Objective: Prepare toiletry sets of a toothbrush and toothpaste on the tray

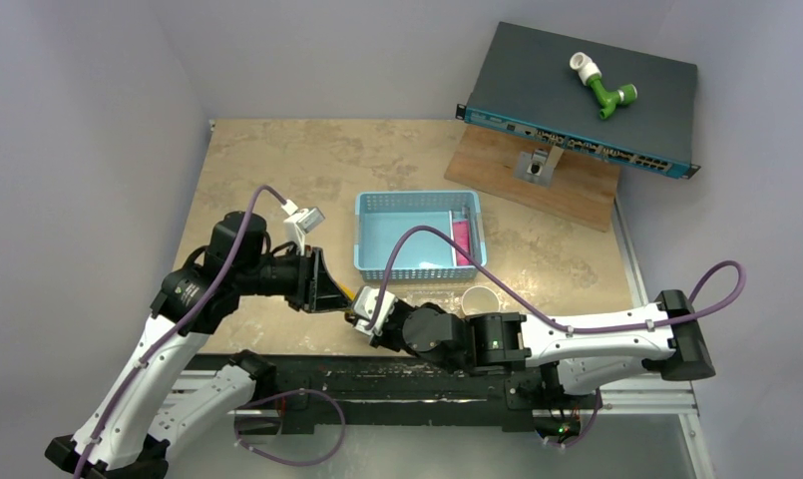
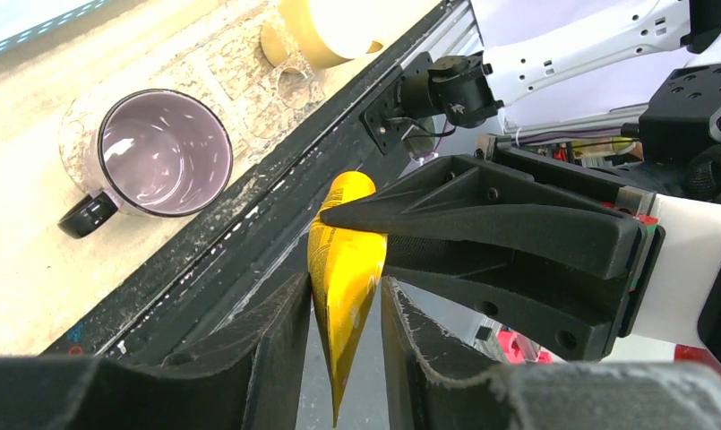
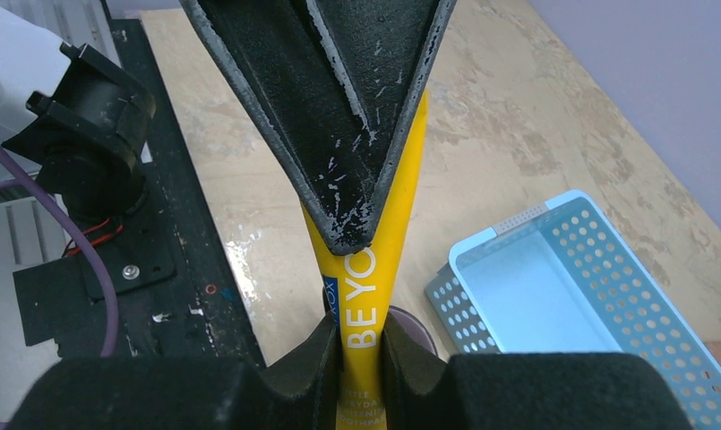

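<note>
Currently the left gripper (image 2: 343, 285) is closing on one end of the yellow toothpaste (image 2: 343, 260). The right gripper (image 3: 361, 330) pinches its other end, above the near edge of the tabletop (image 3: 518, 116).

High rear overview; close, opposed wrist views, both on the yellow toothpaste (image 2: 343, 278)

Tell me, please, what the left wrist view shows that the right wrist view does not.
Only the left wrist view shows the open mouth and black handle of a mug. Only the right wrist view shows most of the light-blue basket and the white lettering on the yellow toothpaste. Both show that toothpaste between the closing fingers of the left gripper and clamped in those of the right gripper.
</note>
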Controlling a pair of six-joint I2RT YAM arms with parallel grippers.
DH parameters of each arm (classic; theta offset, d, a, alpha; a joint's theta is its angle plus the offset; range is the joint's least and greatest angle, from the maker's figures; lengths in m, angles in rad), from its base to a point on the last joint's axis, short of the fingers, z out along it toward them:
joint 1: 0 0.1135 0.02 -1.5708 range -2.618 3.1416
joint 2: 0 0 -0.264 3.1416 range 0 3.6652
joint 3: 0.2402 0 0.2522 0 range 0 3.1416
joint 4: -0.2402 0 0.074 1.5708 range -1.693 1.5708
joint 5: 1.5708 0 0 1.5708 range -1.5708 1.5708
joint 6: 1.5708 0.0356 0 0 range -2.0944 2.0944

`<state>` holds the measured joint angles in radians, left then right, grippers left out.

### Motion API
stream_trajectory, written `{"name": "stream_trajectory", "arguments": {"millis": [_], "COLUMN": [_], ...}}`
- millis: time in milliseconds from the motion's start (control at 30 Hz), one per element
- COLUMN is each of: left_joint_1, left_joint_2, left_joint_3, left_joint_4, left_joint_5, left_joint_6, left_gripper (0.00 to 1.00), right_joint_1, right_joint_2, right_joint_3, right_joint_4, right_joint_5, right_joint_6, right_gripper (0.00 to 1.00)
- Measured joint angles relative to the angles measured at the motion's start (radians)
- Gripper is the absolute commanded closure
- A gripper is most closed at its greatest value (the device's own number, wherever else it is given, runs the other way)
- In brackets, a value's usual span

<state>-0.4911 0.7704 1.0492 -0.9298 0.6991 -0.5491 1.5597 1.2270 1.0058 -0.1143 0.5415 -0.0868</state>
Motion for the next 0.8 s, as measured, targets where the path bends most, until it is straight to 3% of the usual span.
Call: {"name": "stream_trajectory", "arguments": {"millis": [100, 267, 333, 400, 667, 800], "left_joint_1": [0.000, 0.000, 0.000, 0.000, 0.000, 0.000], "left_joint_2": [0.000, 0.000, -0.001, -0.002, -0.006, -0.009], "left_joint_3": [0.000, 0.000, 0.000, 0.000, 0.000, 0.000], "left_joint_4": [-0.001, -0.001, -0.002, -0.002, -0.006, -0.005], "left_joint_5": [-0.003, -0.006, -0.006, -0.006, -0.006, -0.004], "left_joint_6": [0.000, 0.000, 0.000, 0.000, -0.001, -0.001], "left_gripper": [0.69, 0.80, 0.86, 1.00, 1.00, 1.00], "right_joint_1": [0.000, 0.004, 0.005, 0.005, 0.005, 0.005], "right_joint_2": [0.004, 0.005, 0.005, 0.005, 0.006, 0.001], "right_joint_3": [0.000, 0.000, 0.000, 0.000, 0.000, -0.003], "right_joint_4": [0.004, 0.005, 0.005, 0.006, 0.003, -0.001], "right_joint_5": [0.005, 0.016, 0.018, 0.017, 0.017, 0.017], "right_joint_6": [0.000, 0.000, 0.000, 0.003, 0.035, 0.053], "right_gripper": [0.79, 0.79, 0.78, 0.76, 0.52, 0.46]}}
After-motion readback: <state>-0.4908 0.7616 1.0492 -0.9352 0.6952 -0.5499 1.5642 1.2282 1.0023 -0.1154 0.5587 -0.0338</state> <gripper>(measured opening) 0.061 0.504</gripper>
